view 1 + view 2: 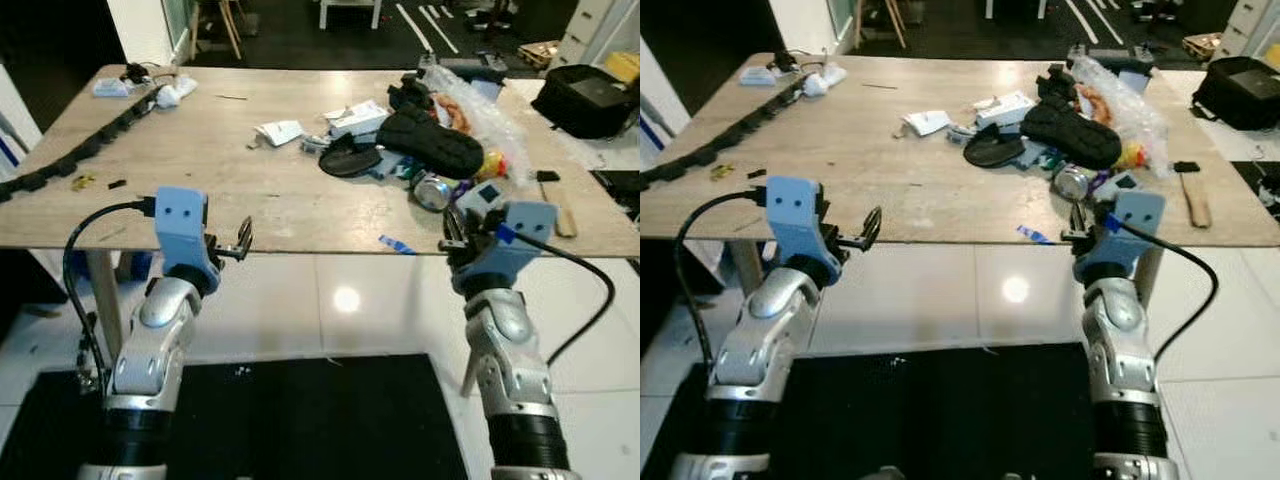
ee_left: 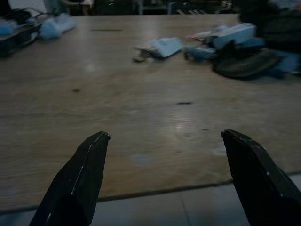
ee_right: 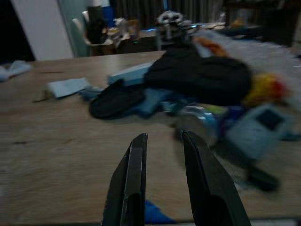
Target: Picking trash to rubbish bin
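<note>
Both hands level with the worktop (image 1: 250,190) near edge, pre-reach: left hand (image 1: 236,243) spread wide and empty; right hand (image 3: 162,183) narrowly parted, empty, facing crushed can (image 1: 433,190).

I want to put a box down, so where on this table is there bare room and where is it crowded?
The table is bare along its near middle, between the black chain at the left and the trash pile at the right, ahead of the left gripper. The right side, ahead of the right gripper, is crowded.
</note>
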Motion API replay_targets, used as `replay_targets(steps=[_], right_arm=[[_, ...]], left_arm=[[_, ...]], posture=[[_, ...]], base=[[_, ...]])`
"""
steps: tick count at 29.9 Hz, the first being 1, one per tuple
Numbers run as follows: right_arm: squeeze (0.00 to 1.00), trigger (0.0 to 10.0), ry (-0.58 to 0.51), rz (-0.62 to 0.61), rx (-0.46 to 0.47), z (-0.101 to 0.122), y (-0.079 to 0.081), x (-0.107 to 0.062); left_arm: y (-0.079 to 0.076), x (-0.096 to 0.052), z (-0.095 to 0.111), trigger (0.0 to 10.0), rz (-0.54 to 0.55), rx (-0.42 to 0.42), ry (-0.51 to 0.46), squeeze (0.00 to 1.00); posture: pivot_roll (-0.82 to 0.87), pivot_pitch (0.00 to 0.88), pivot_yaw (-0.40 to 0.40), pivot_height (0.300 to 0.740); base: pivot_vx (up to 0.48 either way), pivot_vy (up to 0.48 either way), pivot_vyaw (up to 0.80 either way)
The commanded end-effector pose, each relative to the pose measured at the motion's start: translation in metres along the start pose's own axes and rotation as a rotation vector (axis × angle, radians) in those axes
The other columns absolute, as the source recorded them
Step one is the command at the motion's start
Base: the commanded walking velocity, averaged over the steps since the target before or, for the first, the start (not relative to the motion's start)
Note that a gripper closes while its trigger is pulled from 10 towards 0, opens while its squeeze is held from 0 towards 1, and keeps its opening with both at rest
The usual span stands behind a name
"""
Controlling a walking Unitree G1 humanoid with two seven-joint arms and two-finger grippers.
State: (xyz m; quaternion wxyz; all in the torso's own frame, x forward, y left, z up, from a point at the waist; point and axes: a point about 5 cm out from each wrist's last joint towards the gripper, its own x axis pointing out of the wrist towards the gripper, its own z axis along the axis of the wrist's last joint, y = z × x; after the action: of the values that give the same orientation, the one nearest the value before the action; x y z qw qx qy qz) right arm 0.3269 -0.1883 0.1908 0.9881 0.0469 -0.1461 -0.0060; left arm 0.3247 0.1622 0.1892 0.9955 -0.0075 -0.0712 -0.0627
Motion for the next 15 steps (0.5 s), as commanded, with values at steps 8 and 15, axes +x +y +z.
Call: replay_targets(steps=[8,15], right_arm=[[0.0,10.0,-0.006,0.029,-0.053,0.007,-0.003,0.005],[0.0,10.0,-0.026,0.054,-0.082,0.011,0.001,0.007]], left_arm=[[0.0,0.0,-0.002,10.0,0.004,-0.003,0.015,0.0],[-0.001,-0.001,-0.003,10.0,0.0,-0.006,0.02,0.0]], posture=[[0.01,0.167,0.019,0.74],[0.01,0.173,0.017,0.74]], base=[[0.315,0.0,0.0],[0.314,0.0,0.34]])
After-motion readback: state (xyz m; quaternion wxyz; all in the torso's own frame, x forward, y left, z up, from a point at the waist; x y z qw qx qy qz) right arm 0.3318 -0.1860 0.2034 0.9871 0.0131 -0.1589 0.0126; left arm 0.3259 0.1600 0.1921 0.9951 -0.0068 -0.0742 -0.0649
